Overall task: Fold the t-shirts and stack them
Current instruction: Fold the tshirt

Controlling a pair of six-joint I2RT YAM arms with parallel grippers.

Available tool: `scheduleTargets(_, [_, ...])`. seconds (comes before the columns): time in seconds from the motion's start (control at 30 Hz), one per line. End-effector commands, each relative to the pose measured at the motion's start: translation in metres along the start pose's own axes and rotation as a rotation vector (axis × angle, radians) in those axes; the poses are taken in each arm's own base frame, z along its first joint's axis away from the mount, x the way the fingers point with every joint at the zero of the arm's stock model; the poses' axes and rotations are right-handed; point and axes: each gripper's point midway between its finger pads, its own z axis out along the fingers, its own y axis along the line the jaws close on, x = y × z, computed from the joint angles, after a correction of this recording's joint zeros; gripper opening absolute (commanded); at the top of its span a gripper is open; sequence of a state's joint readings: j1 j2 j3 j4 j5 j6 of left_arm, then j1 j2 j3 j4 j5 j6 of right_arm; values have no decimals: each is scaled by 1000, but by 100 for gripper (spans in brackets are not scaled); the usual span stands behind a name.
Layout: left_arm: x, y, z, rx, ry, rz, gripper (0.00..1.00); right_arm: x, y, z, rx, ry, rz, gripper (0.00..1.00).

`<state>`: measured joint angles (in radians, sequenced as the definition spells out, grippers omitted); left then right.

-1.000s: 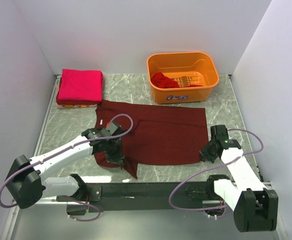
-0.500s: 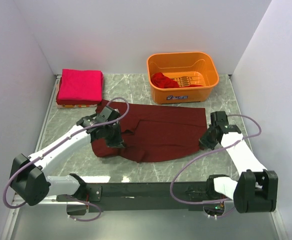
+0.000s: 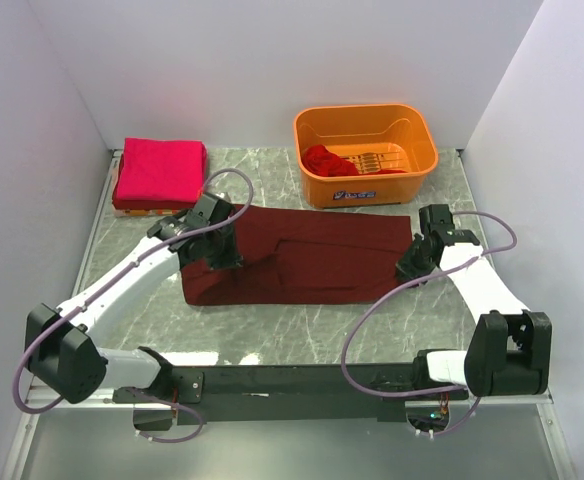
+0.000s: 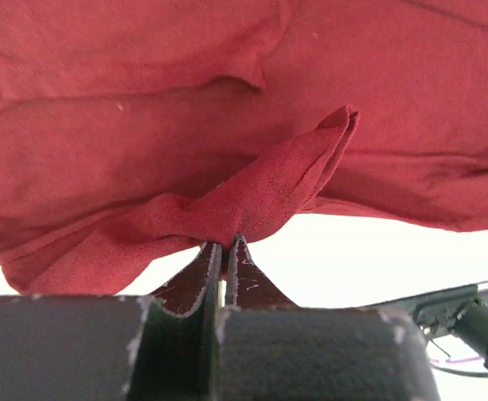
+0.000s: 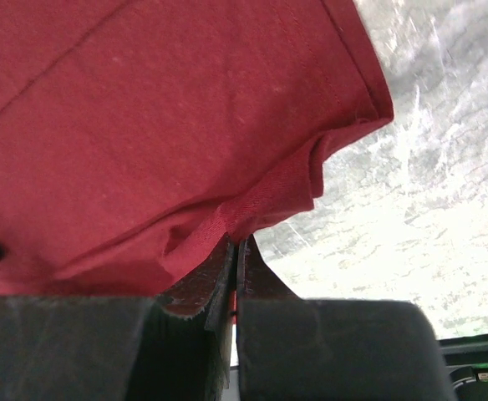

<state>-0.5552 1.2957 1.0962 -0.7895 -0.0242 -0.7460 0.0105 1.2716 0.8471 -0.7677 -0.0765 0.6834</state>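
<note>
Two-arm fold of the maroon t-shirt (image 3: 312,265). The left gripper (image 4: 224,244) and right gripper (image 5: 234,241) each pinch a bunched fold of cloth between closed jaws, apparently so the doubled edge can be carried level. The rest of the cloth spreads ahead of both fingertips. The folded pink-red t-shirt (image 3: 160,170), beyond the left gripper, is presumably the stack awaiting it.

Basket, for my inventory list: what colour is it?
Orange; the basket shows best in the top external view.
</note>
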Motion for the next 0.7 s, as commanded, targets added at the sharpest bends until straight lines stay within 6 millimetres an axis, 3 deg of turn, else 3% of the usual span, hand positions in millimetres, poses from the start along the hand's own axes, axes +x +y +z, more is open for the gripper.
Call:
scheduleTargets(0.0, [-36, -6, -11, 15, -127, 32, 1, -22, 18, -13, -44, -54, -13, 0])
scheduleTargets(0.23, [-66, -9, -2, 21, -224, 48, 1, -41, 34, -18, -89, -108, 7, 0])
scheduleTargets(0.4, [-93, -17, -1, 49, -309, 73, 1, -46, 39, -9, -79, -89, -3, 0])
scheduleTargets(0.67, [-120, -18, 21, -3, -363, 136, 1, -55, 44, -1, -83, -109, 4, 0])
